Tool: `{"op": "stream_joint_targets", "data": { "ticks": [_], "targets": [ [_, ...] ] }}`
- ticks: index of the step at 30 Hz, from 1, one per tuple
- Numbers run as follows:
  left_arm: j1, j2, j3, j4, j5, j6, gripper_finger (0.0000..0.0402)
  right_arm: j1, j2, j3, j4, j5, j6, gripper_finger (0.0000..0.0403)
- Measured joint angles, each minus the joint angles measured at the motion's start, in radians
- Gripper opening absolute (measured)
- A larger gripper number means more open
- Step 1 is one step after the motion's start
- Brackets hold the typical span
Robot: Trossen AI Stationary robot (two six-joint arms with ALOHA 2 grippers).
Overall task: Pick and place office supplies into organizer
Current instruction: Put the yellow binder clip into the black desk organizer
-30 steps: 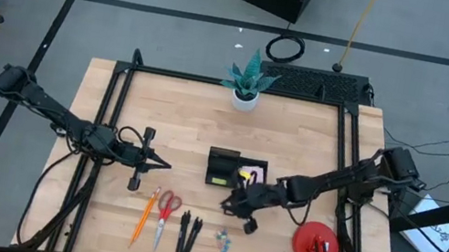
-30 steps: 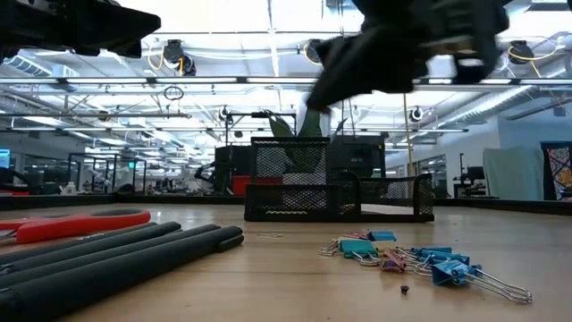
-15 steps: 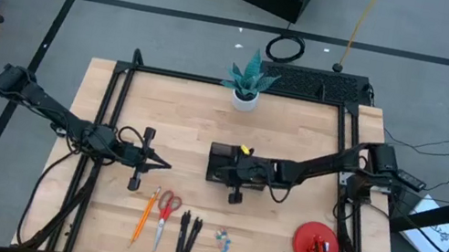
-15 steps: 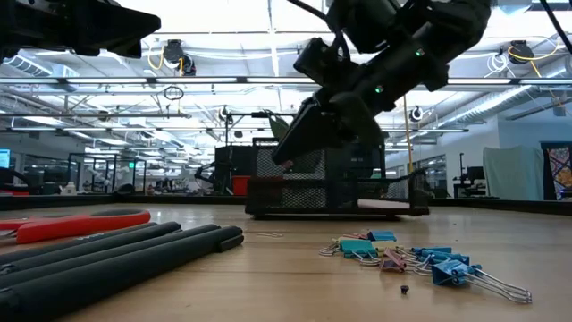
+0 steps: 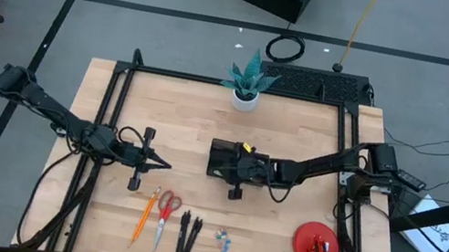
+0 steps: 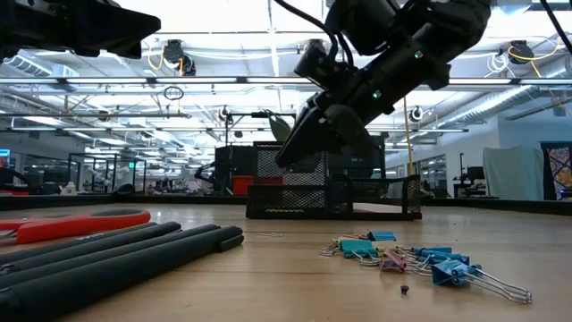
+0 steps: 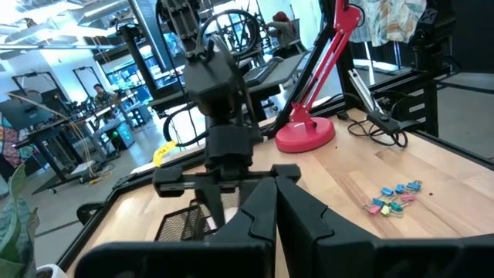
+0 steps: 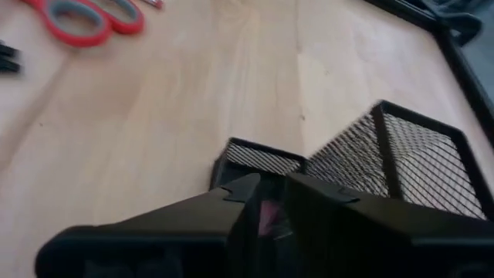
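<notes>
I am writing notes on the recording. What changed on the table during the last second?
The right tool swung from the table's front to above the black organizer, which slid slightly backward. What it grips is unclear. The left tool, scissors, pens and clips did not move.

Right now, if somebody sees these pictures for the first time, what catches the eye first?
The right gripper hangs over the black mesh organizer at the table's middle, with something yellow at its wrist. Near the front edge lie the red-handled scissors, an orange pencil and black pens in a row.
</notes>
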Motion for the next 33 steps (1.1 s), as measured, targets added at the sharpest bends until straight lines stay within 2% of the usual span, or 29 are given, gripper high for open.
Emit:
{"op": "stream_joint_targets", "data": {
  "ticks": [12, 19, 22, 25, 28, 33],
  "targets": [
    [0.0, 0.0, 0.0, -0.001, 0.0, 0.0, 0.0017, 0.019, -0.004, 0.0, -0.007, 0.076, -0.023, 0.0105],
    [0.0, 0.0, 0.0, -0.001, 0.0, -0.002, 0.0017, 0.112, -0.097, -0.001, 0.003, 0.073, -0.026, 0.0117],
    [0.0, 0.0, 0.0, -0.002, 0.0, -0.001, 0.0017, 0.158, -0.168, -0.001, -0.029, -0.01, -0.022, 0.0103],
    [0.0, 0.0, 0.0, -0.001, 0.0, -0.002, 0.0017, 0.189, -0.238, -0.001, -0.075, -0.108, 0.006, 0.0059],
    [0.0, 0.0, 0.0, -0.001, 0.0, -0.027, 0.0017, 0.229, -0.301, -0.035, -0.09, -0.11, -0.012, 0.0011],
    [0.0, 0.0, 0.0, -0.001, 0.0, -0.066, 0.0017, 0.282, -0.416, -0.141, -0.034, -0.106, -0.016, 0.0011]
  ]
}}
